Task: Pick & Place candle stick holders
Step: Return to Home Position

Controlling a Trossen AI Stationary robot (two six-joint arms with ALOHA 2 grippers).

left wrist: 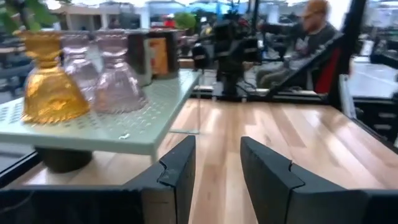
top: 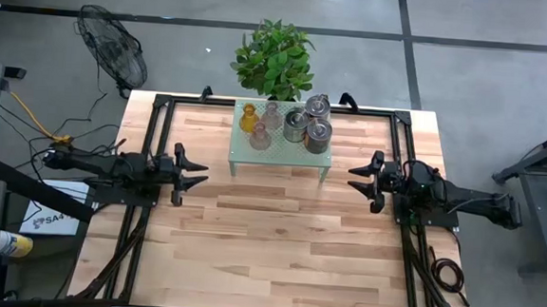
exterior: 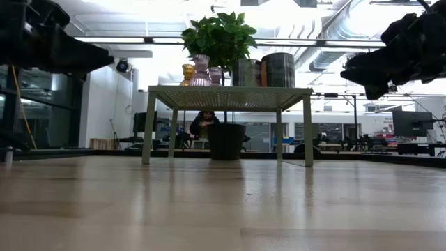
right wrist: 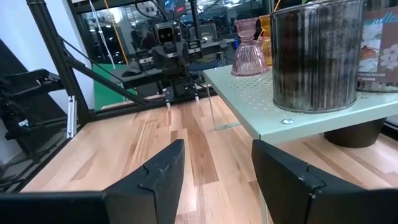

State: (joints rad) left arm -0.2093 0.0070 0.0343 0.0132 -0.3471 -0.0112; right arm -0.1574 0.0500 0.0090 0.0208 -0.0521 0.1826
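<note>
Left claw and right claw are hovering, fingers apart and empty, over the wooden surface. All six candle stick holders are standing on the green shelf, well apart from both claws. One silver holder's label is showing, but its writing is unreadable.

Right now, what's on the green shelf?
Green shelf holds three silver holders, two pink glass holders, one amber holder, all upright. Mesh under their bases is covered. Left gripper, right gripper: open, aside.
</note>
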